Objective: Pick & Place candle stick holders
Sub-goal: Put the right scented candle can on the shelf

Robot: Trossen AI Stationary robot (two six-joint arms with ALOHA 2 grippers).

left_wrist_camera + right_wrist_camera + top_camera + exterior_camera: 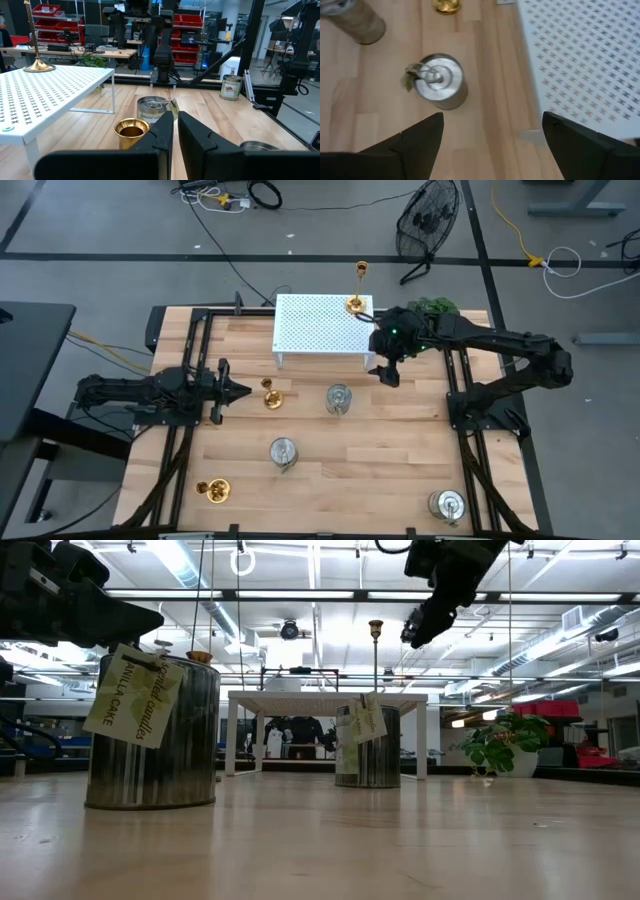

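Right gripper w/ fingers spread wide, empty, above the wooden table. Silver can-like holder upright w/ tag, beside the white perforated rack edge. Gold holder and another silver holder only partly seen.

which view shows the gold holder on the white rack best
The left wrist view: the gold holder stands upright on the rack, base and stem clear. High view shows it small from above; low view hides its base; right wrist misses it.
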